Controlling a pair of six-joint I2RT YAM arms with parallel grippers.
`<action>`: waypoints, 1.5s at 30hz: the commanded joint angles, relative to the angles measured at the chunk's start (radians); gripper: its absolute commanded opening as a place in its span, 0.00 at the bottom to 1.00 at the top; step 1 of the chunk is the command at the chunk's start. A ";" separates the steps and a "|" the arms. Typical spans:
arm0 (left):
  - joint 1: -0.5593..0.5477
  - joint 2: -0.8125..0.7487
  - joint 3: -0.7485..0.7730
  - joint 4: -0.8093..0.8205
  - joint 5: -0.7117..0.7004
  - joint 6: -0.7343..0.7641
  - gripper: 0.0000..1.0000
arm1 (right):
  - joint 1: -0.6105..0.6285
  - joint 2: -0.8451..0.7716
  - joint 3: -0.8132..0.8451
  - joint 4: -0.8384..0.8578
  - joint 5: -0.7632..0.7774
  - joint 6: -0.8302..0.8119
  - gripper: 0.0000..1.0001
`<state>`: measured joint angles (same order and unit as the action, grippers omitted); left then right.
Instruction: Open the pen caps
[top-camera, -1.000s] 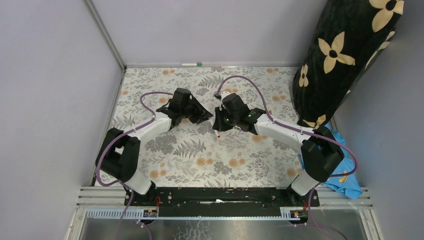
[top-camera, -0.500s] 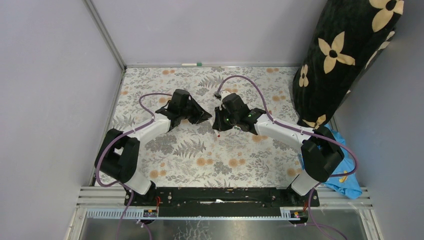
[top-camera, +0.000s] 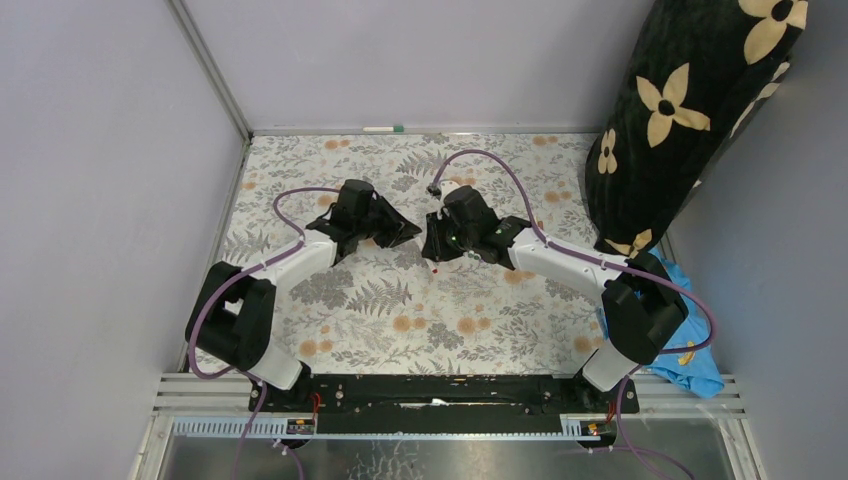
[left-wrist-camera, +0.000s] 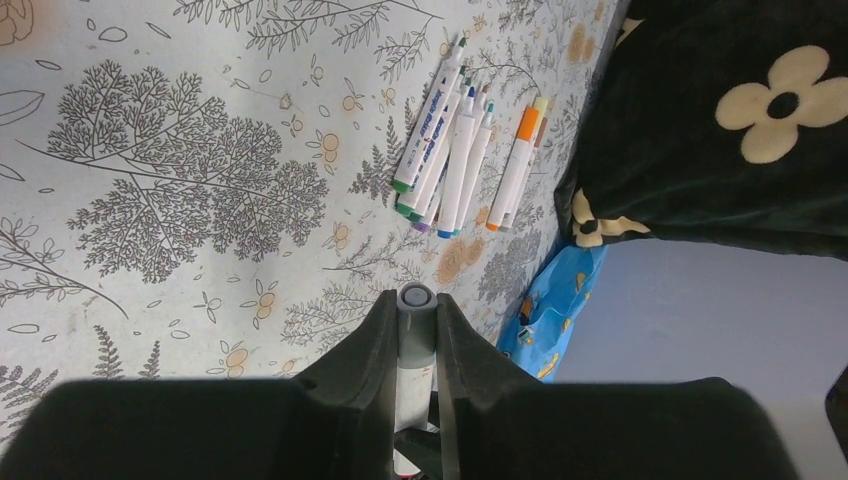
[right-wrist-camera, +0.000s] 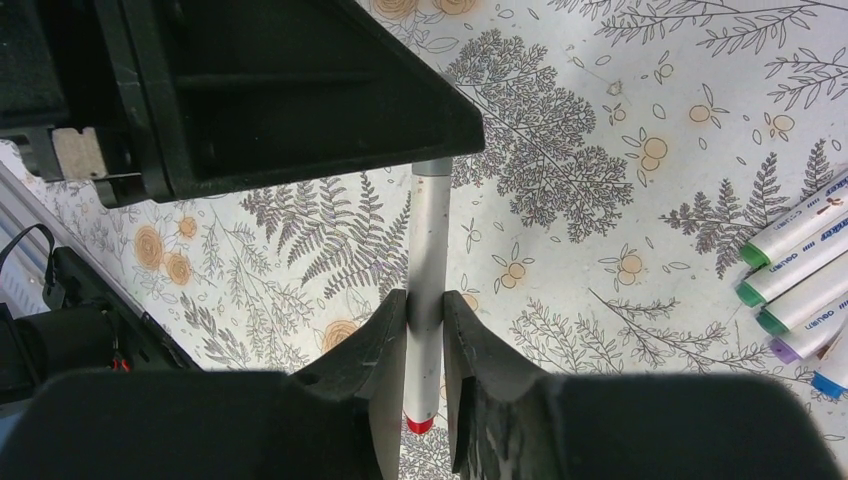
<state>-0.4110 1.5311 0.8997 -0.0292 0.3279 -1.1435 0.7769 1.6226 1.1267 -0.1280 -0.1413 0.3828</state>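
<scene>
My left gripper holds one white marker pen (right-wrist-camera: 430, 235) in the air over the middle of the table. My left gripper (left-wrist-camera: 415, 300) is shut on its grey-looking cap (left-wrist-camera: 416, 335). My right gripper (right-wrist-camera: 426, 298) is opening around the white barrel, whose red end (right-wrist-camera: 420, 424) sticks out behind the fingers. In the top view the left gripper (top-camera: 403, 237) and right gripper (top-camera: 430, 246) meet tip to tip. Several more capped pens (left-wrist-camera: 446, 150) lie side by side on the table, with green, blue and purple ends, and one with an orange cap (left-wrist-camera: 527, 124).
The floral tablecloth (top-camera: 380, 320) covers the table. A black flowered cushion (top-camera: 690, 110) stands at the back right, with a blue cloth (top-camera: 690, 345) at the right edge. One pen with a green cap (top-camera: 383, 129) lies against the back wall. Grey walls close in the left and back.
The left arm's wrist has shifted slightly to the left and the right gripper followed a little. The left gripper has closed on the pen and the right gripper is opening.
</scene>
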 joint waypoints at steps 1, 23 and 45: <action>0.003 -0.035 -0.007 0.079 0.033 -0.024 0.00 | 0.010 0.018 0.059 0.047 -0.026 0.013 0.25; 0.014 -0.023 0.032 0.044 -0.054 -0.019 0.00 | 0.010 0.116 0.132 0.021 -0.029 0.030 0.00; 0.193 0.172 0.204 -0.073 -0.134 0.077 0.00 | 0.059 -0.048 -0.129 0.069 0.109 0.116 0.00</action>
<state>-0.2005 1.6878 1.0428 -0.0429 0.2379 -1.1736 0.8257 1.6550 0.9745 -0.0471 -0.0944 0.4927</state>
